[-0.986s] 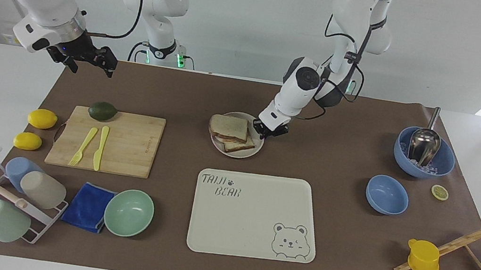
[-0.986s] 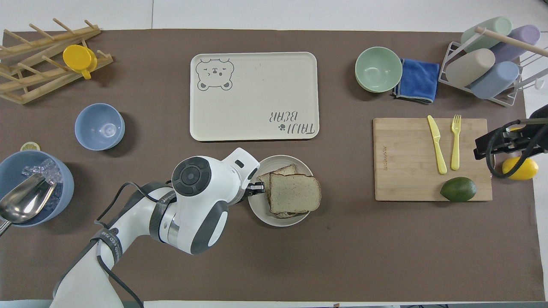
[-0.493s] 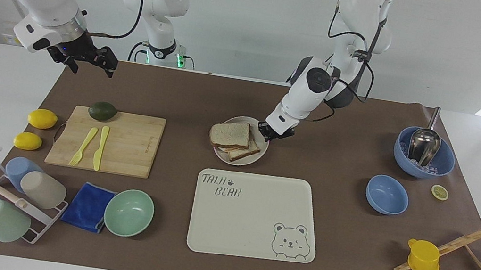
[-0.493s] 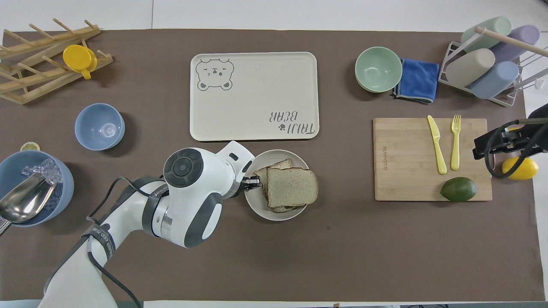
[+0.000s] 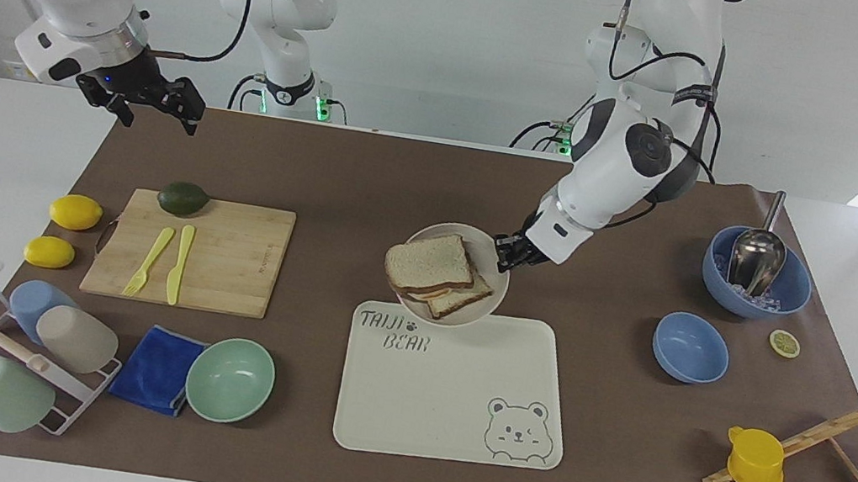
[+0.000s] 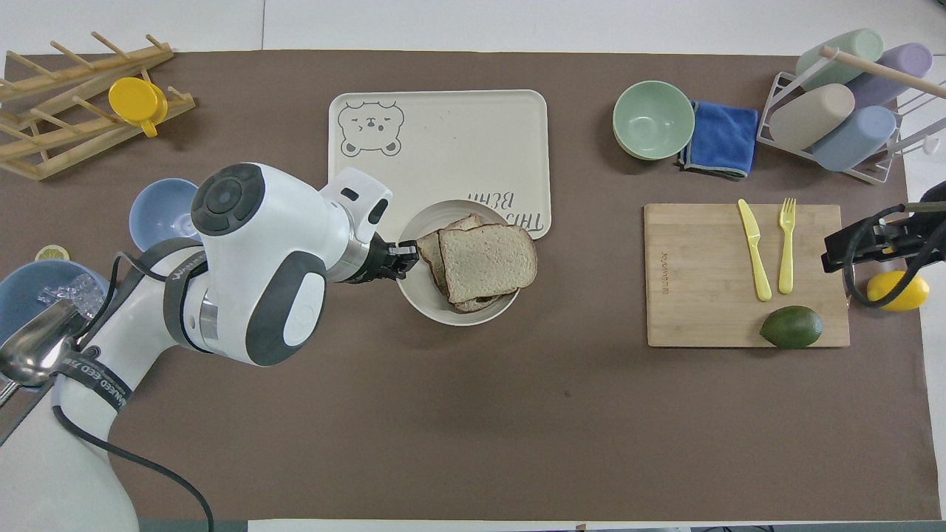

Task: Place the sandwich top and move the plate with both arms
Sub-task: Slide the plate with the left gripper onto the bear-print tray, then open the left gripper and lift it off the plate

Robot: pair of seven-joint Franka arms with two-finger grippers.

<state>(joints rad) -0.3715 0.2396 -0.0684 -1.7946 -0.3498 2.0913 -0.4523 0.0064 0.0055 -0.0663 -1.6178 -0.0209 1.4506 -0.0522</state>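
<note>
The plate (image 5: pixel 497 283) is small, round and beige-grey, and it carries a sandwich. The sandwich top (image 5: pixel 430 262) is a speckled brown-crusted slice that lies on the lower slices. My left gripper (image 5: pixel 503 250) is shut on the plate's rim and holds the plate in the air over the edge of the bear-printed tray (image 5: pixel 456 398) that is nearer to the robots. In the overhead view the plate (image 6: pixel 423 297), the sandwich top (image 6: pixel 488 255) and the left gripper (image 6: pixel 405 256) overlap the tray (image 6: pixel 443 148). My right gripper (image 5: pixel 158 116) is open and empty and waits high near the cutting board.
A cutting board (image 5: pixel 222 261) with an avocado (image 5: pixel 183 198), fork and knife lies toward the right arm's end, with two lemons (image 5: pixel 75 212) beside it. A mint bowl (image 5: pixel 230 379), blue cloth and cup rack stand farther out. Blue bowls (image 5: pixel 690 346) and a wooden rack (image 5: pixel 827 479) are toward the left arm's end.
My left gripper has lifted the plate with the sandwich off the mat and carried it away from the robots, to over the tray's edge. The right arm has barely moved.
</note>
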